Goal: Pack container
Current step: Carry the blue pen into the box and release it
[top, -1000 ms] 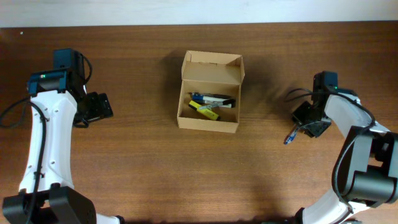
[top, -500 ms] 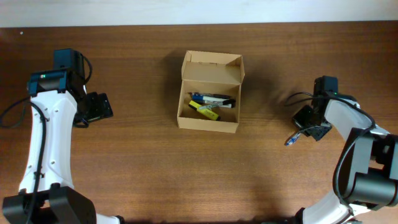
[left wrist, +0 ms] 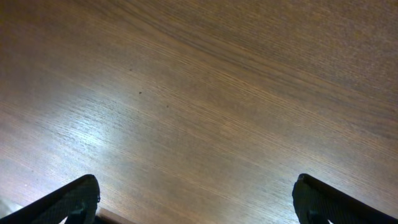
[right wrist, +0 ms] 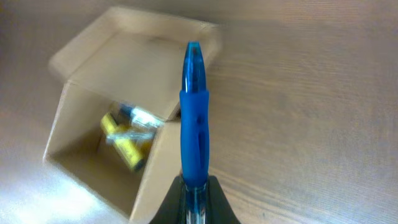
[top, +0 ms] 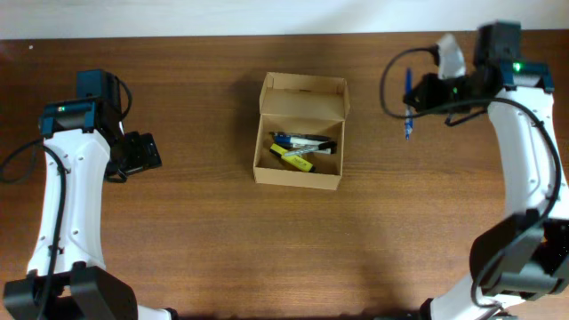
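The container (top: 300,133) is sitting in the middle of the desk (top: 356,258), its lid flap standing open on the far side. Inside it, a yellow marker (top: 293,158) and a few dark pens (top: 307,142) are lying together.

The right tool (top: 414,94) is gripping a blue pen (top: 408,107), its jaws closed tight on the barrel. It is hovering beside the container's lid end, apart from the box and toward the far edge of the desk. In the right wrist view the pen is pointing toward the open lid.

The left tool (top: 145,153) is hanging over bare wood on the other side, well apart from the container, with its jaws spread wide and holding nothing.
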Controlling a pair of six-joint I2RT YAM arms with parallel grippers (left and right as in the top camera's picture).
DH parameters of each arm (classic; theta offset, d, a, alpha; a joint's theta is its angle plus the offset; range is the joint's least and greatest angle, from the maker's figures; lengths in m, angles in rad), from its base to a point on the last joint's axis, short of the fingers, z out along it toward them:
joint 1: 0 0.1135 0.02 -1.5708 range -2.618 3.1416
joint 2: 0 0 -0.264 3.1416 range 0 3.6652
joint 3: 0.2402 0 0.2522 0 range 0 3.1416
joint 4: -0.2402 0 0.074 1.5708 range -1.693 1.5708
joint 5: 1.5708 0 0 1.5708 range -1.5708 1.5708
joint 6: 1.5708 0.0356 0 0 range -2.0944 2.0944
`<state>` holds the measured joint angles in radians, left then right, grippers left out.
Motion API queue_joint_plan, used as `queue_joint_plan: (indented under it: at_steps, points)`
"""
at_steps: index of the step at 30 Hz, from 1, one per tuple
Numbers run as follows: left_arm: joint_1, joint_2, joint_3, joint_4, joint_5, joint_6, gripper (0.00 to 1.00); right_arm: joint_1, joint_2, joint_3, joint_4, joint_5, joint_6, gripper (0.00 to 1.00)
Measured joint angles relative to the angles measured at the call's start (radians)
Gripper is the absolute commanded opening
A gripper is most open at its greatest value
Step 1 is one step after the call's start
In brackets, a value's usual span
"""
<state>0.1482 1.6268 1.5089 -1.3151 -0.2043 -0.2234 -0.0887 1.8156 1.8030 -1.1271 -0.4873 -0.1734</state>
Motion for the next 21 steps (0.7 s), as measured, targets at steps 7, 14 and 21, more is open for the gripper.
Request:
queue_joint_plan:
  at_steps: [7, 14, 21]
  points:
    - [0.0, 0.0, 0.0, 0.0, 0.0, 0.0, 1.0, 0.314, -0.014, 0.099, -0.081, 0.215, -0.314, 0.04]
    - [0.0, 0.0, 0.0, 0.0, 0.0, 0.0, 1.0, 0.549, 0.03, 0.099, 0.014, 0.399, -0.515, 0.03]
    - [0.0, 0.0, 0.0, 0.0, 0.0, 0.0, 1.0, 0.581, 0.211, 0.099, 0.032, 0.454, -0.585, 0.04]
